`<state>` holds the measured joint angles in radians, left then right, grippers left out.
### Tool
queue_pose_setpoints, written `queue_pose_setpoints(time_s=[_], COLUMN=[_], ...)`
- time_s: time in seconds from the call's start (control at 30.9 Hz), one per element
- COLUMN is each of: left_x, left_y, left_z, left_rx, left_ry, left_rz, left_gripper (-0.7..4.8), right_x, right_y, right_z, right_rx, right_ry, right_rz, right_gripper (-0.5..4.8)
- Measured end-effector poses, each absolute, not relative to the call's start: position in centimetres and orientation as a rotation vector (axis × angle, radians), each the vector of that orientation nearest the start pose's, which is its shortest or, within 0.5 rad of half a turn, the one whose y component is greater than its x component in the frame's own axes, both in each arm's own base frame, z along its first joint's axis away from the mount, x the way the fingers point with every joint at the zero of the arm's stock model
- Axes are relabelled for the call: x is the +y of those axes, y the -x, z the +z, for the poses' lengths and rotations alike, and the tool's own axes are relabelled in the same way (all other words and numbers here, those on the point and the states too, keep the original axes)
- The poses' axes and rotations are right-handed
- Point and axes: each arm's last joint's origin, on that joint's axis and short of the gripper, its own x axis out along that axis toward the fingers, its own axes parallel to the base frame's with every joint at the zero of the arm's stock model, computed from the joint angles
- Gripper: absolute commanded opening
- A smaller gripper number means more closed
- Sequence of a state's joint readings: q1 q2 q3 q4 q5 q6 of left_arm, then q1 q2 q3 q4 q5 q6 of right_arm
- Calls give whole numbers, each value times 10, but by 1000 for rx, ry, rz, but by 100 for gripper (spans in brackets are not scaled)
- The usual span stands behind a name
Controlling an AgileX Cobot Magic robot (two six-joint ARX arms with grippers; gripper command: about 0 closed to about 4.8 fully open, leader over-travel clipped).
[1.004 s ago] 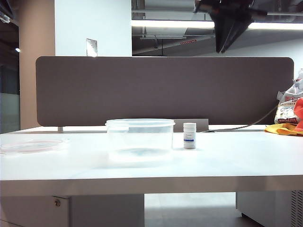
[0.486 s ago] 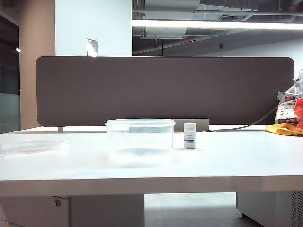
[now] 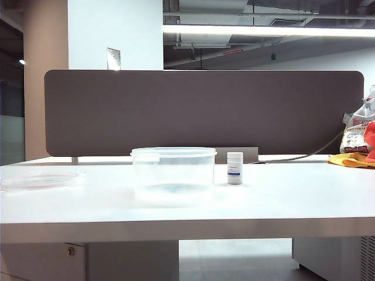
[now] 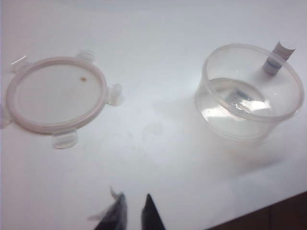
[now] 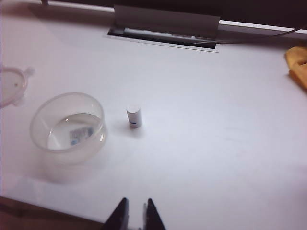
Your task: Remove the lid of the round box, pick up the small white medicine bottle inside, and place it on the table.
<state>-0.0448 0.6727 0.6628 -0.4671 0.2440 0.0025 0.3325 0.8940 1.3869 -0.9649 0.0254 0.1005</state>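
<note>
Lid [image 4: 56, 96] off, flat on surface [image 3: 281, 199], well apart from box [image 3: 173, 170] toward the left end in exterior view; also seen at [image 3: 36, 179] and at frame edge [image 5: 9, 84]. Small brown speck on lid. Box [image 4: 249, 91] open, upright, mid-surface; nothing inside but a label on its bottom [image 5: 67, 125]. Bottle [image 3: 235, 168] upright on surface just beside box on its right in exterior view, not touching; same in wrist views [image 5: 134, 116], [image 4: 277, 57]. Left tool [image 4: 133, 213] high over surface, between lid and box but nearer the front edge; fingers nearly together, narrow gap, gripping nothing. Right tool [image 5: 135, 213] high over front edge, bottle well beyond it; fingers nearly together, gripping nothing. No arm in exterior view. Brown partition [image 3: 205, 111] behind; orange cloth [image 3: 351, 159] at far right.
</note>
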Motion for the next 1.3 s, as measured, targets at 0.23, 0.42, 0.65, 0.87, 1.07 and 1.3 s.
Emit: queue_pose_setpoints(time_s=[0.23,0.42,0.65,0.87,1.07,1.3], left_x=[-12,-10,-9,-12,-13,-10], left_y=[-112,-90,-85,-89,-91,-95], left_z=[261,227,184,159,154,152], left_rx=[314,188,181,269,238,185], left_ry=[57,160,265,220,117,23], left_rz=[-282,-255,-213,-250,-277,-151], left_gripper=[48,48,48,48,48,48], right_x=[38,36,32,29,29,28], right_y=[-112,-105,-98,-90,-91,-92], right_z=[331,248,191,165,150,150], right_rx=[414,358,248,168,187,165], right_ry=[-126,-162,-170,-97,-58,4], right_rz=[266,268,254,251,243,210], right_gripper=[50,49,49,49,49,49])
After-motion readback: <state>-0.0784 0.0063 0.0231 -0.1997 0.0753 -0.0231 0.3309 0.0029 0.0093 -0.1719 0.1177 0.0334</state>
